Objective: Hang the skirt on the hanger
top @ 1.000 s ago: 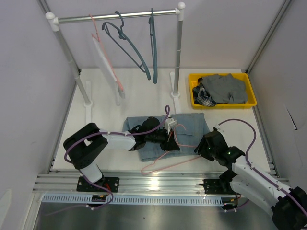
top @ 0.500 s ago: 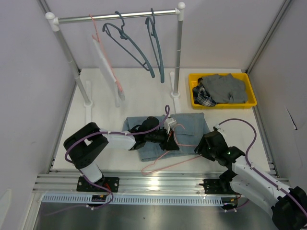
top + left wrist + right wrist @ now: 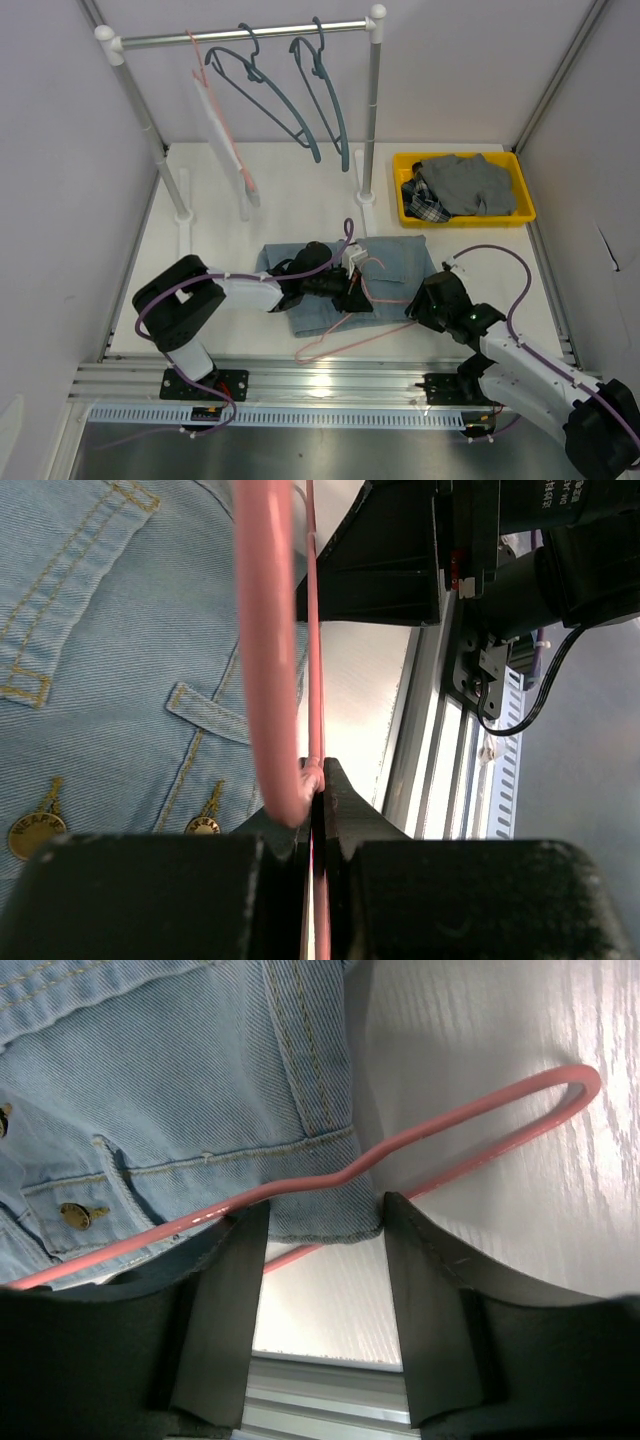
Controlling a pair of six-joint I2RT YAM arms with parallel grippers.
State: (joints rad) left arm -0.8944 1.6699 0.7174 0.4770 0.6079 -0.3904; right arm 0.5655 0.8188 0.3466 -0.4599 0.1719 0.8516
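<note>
Skirt (image 3: 400, 265) lay flat on table (image 3: 220, 250), pink hanger (image 3: 265, 630) atop. Denim: soft, floppy, weighty; likely best taken at stiffer stitched band. Left gripper (image 3: 320, 800) pinched hanger wire. Right gripper (image 3: 325, 1230) gaped empty, straddling band edge.

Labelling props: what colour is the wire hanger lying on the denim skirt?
Pink, a glossy wire hanger over the light-blue denim skirt. Clearest in left wrist view.

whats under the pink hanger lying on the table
Under most of the pink hanger lies the denim skirt; its end loop lies over bare table. Where the left gripper clamps the hanger, whatever is beneath is covered.
</note>
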